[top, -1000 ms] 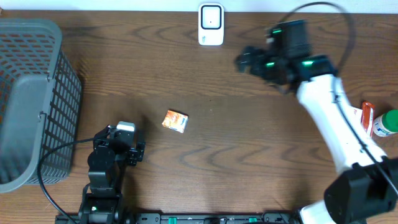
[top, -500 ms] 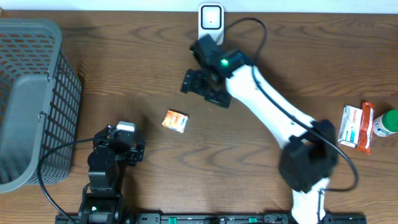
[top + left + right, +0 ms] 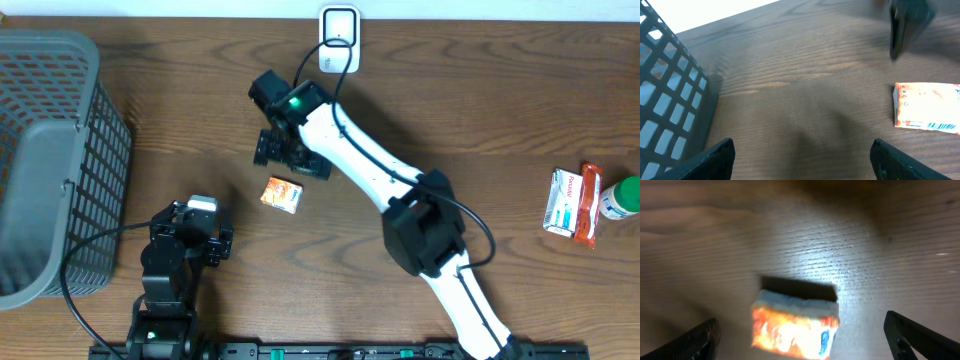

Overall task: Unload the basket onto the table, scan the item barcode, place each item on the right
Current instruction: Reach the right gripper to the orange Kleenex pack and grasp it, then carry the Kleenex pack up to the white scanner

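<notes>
Your left wrist view shows barcode stripes (image 3: pixel 940 125) on the orange box (image 3: pixel 927 112), unreadable overhead, where its long axis runs ten-to-four. Both the right gripper (image 3: pixel 290 157) and left gripper (image 3: pixel 203 222) gape wide, empty.

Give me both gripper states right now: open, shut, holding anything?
Left gripper: open, empty.
Right gripper: open, empty, hovering over the orange box without gripping it.

Mock shop checkout, white boxy barcode scanner (image 3: pixel 339 38) at 12 o'clock, grey plastic mesh basket (image 3: pixel 103 170) at 9 o'clock
</notes>
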### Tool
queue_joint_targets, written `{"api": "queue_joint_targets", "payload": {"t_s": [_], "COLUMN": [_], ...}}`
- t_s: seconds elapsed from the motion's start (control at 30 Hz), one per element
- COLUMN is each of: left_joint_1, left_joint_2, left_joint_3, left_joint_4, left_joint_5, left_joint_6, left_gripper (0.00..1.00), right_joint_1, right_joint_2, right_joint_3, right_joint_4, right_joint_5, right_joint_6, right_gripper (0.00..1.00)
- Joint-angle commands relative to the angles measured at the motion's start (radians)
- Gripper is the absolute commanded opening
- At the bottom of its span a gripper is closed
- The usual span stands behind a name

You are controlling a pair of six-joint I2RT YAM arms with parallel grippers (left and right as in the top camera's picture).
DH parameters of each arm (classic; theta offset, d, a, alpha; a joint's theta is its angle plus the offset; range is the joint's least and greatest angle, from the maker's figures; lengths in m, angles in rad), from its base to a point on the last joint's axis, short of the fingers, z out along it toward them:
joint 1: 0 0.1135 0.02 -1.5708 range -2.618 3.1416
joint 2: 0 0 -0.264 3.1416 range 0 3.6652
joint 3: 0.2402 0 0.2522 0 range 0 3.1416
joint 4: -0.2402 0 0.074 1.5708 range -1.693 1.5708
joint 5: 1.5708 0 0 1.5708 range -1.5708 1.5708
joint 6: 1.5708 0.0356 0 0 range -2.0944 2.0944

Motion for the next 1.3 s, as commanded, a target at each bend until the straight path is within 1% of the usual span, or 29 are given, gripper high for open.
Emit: {"api": "queue_joint_targets", "payload": {"t_s": [0.0, 0.23, 0.4, 0.63, 0.73, 0.83, 0.93, 1.13, 1.27], "left_joint_1": [-0.003, -0.003, -0.003, -0.003, -0.003, -0.003, -0.003, -0.003, -0.003], "left_joint_2": [-0.005, -0.005, -0.005, -0.005, -0.005, -0.005, -0.005, -0.005, -0.005], "left_joint_3": [0.002, 0.002, 0.002, 0.002, 0.001, 0.002, 0.002, 0.002, 0.002], "left_joint_4": [0.003, 0.003, 0.003, 0.003, 0.003, 0.003, 0.003, 0.003, 0.003], "left_joint_5": [-0.009, -0.009, -0.009, -0.009, -0.009, -0.009, -0.009, -0.009, -0.009], "left_joint_6": [-0.009, -0.009, -0.01, -0.01, -0.009, -0.009, -0.009, -0.01, -0.01], "left_gripper": [0.87, 0.87, 0.87, 0.87, 0.87, 0.87, 0.87, 0.87, 0.87], "right_joint_1": [0.024, 0.035, 0.041, 0.082, 0.097, 0.103, 0.1, 0.095, 0.078], "right_joint_2": [0.035, 0.074, 0.11, 0.161, 0.165, 0.165, 0.165, 0.165, 0.163], "right_joint_3": [0.021, 0.019, 0.018, 0.017, 0.017, 0.017, 0.017, 0.017, 0.02], "right_joint_4": [-0.007, -0.008, -0.009, -0.007, -0.01, -0.007, -0.01, -0.031, -0.062], "right_joint_5": [-0.001, 0.003, -0.038, -0.055, -0.053, -0.05, -0.046, 0.002, 0.018], "right_joint_6": [0.014, 0.014, 0.014, 0.016, 0.034, 0.04, 0.04, 0.04, 0.011], "right_gripper": [0.99, 0.99, 0.99, 0.99, 0.91, 0.81, 0.74, 0.7, 0.71]}}
